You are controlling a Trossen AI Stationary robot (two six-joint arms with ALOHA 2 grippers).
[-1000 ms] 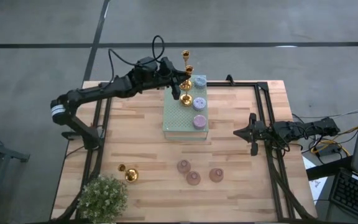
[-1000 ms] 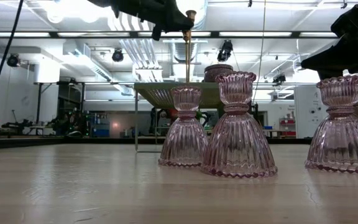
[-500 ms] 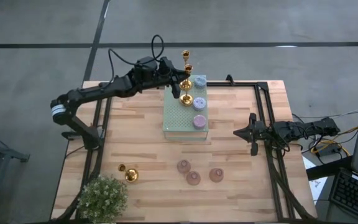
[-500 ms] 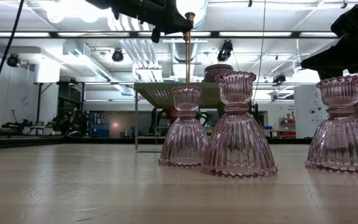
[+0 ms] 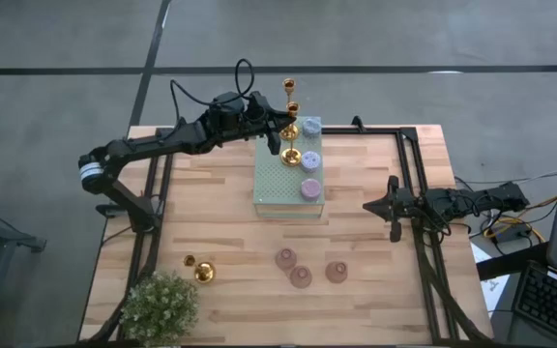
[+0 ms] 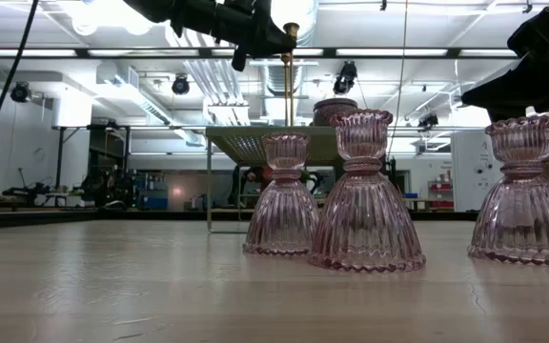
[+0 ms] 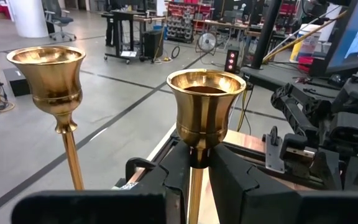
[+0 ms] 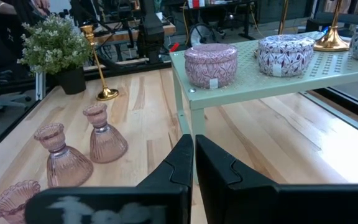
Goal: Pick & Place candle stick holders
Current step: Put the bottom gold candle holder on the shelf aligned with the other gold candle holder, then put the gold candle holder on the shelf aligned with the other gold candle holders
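Note:
Two gold candle stick holders stand on the pale green perforated block (image 5: 283, 179) at the table's far side. My left gripper (image 5: 278, 128) is shut on the nearer one (image 7: 205, 106); the other (image 7: 46, 71) stands just beyond it. Three squat lidded tins (image 5: 309, 161) sit in a row on the block. Three pink glass holders (image 5: 301, 276) stand on the table near the front. A third gold holder (image 5: 202, 272) stands upright at the front left. My right gripper (image 5: 392, 207) is shut and empty at the table's right side. My left gripper pinches the gold holder's slim stem (image 7: 196, 177) between its two fingers, just under the cup. The fingers come level from the table's left and lie across the stem. The holder stands upright, and its round base (image 5: 290, 156) appears to sit on the block.
A bushy potted plant (image 5: 160, 305) stands at the front left corner. Dark frame rails (image 5: 416, 193) run along the table's left and right sides. Bare wood lies between the block and the pink holders.
My left gripper, still shut on the gold holder's stem, has come down a little; the holder has come down with it, upright, onto the block.

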